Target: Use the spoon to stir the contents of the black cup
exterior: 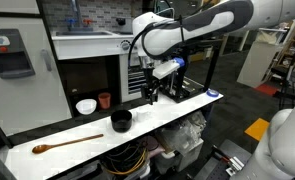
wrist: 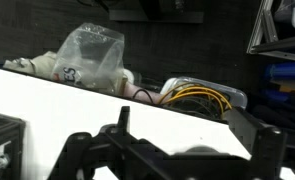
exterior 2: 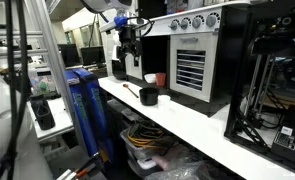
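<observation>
Gripper (exterior: 150, 96) hangs over the white counter (exterior: 182, 110), right of & a bit in front of the black cup (exterior: 121, 120), carrying nothing. In the wrist view its fingers (wrist: 121, 122) are spread wide w/ only bare counter between them. Spoon (exterior: 67, 143) lies flat around the middle of the counter's depth at left, bowl end farthest left, well apart from the gripper. Its handle tip points toward the cup, prob. not touching, though the pic is too small to be sure. White bowl (exterior: 86, 106) & red cup (exterior: 104, 100) sit farther back. Beyond the counter edge in the wrist view: plastic bag (wrist: 92, 55), yellow cables (wrist: 202, 98).
</observation>
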`<action>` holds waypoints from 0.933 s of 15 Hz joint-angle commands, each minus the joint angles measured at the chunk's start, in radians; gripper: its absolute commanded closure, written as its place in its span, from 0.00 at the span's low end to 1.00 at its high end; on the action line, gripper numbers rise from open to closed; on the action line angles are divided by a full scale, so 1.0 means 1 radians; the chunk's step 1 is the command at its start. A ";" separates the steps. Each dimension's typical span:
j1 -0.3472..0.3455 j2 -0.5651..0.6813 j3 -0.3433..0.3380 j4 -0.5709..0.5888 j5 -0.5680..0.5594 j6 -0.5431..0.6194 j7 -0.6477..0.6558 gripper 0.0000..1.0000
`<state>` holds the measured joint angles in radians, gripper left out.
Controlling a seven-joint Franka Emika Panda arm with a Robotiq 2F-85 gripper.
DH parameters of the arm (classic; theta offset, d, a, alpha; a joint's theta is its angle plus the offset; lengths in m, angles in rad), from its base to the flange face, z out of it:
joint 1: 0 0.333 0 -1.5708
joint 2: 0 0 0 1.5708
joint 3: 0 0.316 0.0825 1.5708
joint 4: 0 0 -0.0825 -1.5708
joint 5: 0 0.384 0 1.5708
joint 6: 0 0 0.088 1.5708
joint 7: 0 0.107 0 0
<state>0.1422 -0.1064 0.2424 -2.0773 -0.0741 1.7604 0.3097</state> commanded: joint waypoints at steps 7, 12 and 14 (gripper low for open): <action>0.108 0.300 0.018 0.223 -0.037 0.176 -0.370 0.00; 0.146 0.355 0.032 0.285 -0.057 0.186 -0.498 0.00; 0.147 0.331 0.028 0.256 -0.044 0.193 -0.470 0.00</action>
<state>0.2878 0.2233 0.2710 -1.8259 -0.1179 1.9579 -0.1612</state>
